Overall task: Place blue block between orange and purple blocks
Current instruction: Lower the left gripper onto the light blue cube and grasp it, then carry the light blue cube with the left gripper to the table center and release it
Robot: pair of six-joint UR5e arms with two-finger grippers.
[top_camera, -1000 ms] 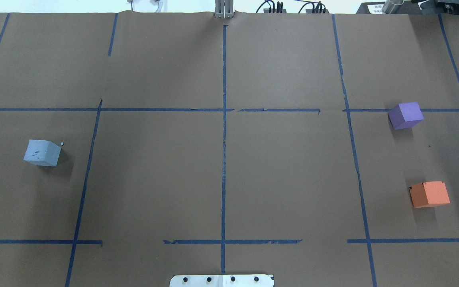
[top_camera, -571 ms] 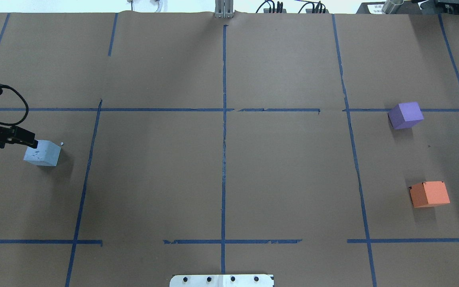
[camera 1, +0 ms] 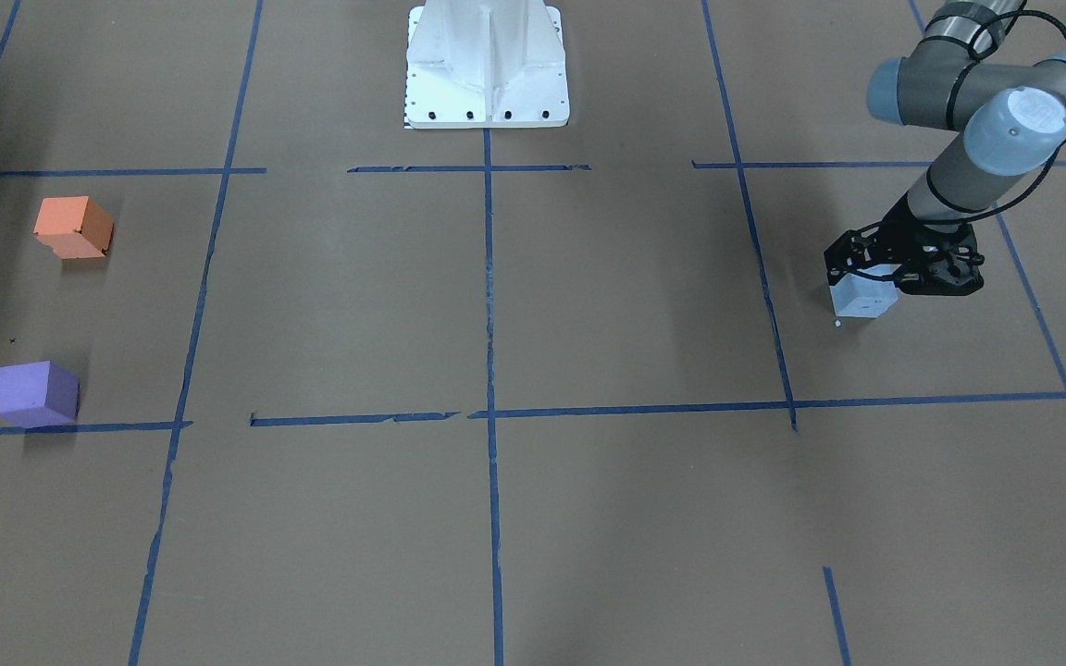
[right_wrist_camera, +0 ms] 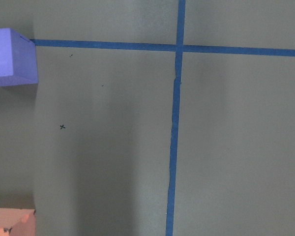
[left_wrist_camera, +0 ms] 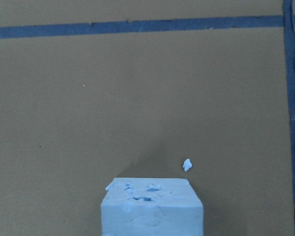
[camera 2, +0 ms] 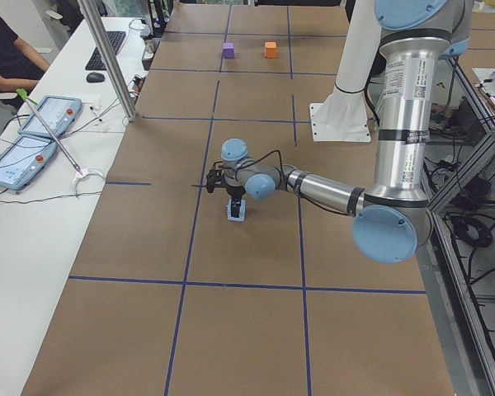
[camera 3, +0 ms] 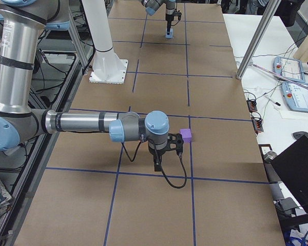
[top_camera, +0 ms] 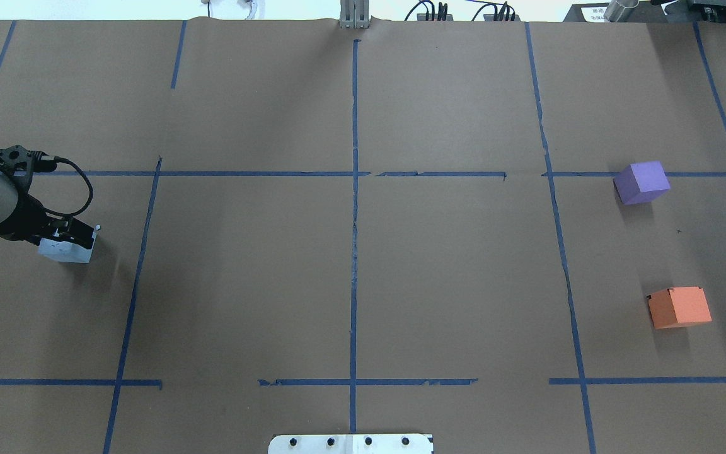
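Observation:
The pale blue block [top_camera: 65, 252] sits on the brown paper at the table's left side; it also shows in the front view [camera 1: 861, 302] and low in the left wrist view [left_wrist_camera: 151, 209]. My left gripper [top_camera: 74, 239] hangs over it with its fingers down around its top, apparently open. The purple block [top_camera: 641, 182] and the orange block [top_camera: 679, 307] stand apart at the far right, both at the left edge of the right wrist view, purple [right_wrist_camera: 12, 56] and orange [right_wrist_camera: 11, 222]. My right gripper [camera 3: 158, 165] shows only in the exterior right view, near the purple block; it is open.
A small blue crumb [left_wrist_camera: 187, 164] lies beside the blue block. Blue tape lines [top_camera: 354, 252] divide the paper into cells. The white robot base plate [camera 1: 487, 92] is at the near middle edge. A side desk with tablets [camera 2: 33, 132] runs along the far edge.
My left arm has come in from the left edge and its gripper has moved over onto the blue block. The three blocks have not moved.

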